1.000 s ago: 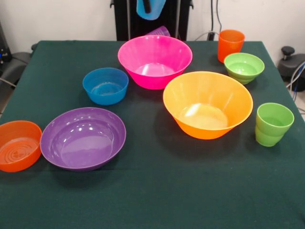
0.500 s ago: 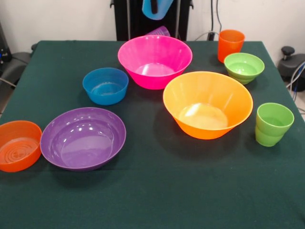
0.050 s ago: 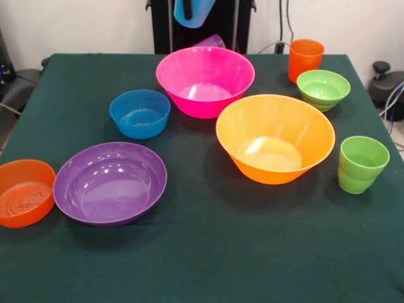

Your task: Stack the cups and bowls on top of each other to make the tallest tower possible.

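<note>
The blue cup [image 3: 191,12] is hanging tilted at twelve o'clock, gripped by the gripper [image 3: 189,7] (mostly cropped), above the pink bowl [image 3: 205,81].

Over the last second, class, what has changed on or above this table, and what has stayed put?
Only the blue cup held up at the top edge moved: it drifted slightly left, staying in the air. The gripper itself is mostly out of view. Every bowl and cup on the table stayed where it was.
</note>
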Robot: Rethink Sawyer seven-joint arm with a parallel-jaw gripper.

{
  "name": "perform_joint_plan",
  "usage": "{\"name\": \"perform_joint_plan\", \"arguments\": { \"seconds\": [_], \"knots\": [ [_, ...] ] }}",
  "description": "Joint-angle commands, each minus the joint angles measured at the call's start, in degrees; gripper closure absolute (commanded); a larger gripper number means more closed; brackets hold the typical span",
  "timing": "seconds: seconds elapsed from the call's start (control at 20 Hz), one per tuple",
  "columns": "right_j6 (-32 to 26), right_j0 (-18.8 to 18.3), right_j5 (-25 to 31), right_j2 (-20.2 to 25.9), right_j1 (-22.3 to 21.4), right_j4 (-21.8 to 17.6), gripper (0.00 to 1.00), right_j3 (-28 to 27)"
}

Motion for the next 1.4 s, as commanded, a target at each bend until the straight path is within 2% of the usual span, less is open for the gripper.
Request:
{"name": "perform_joint_plan", "arguments": {
  "seconds": [0.05,0.65,1.4],
  "knots": [
    [-10.9,0.7,0.1,-5.4,2.7,-6.7,1.0,-1.2],
    [-9.7,0.6,-1.6,-5.1,2.4,-7.7,1.0,-0.9],
    [-6.6,1.3,-5.9,-6.3,3.0,-11.1,1.0,-0.5]
  ]
}}
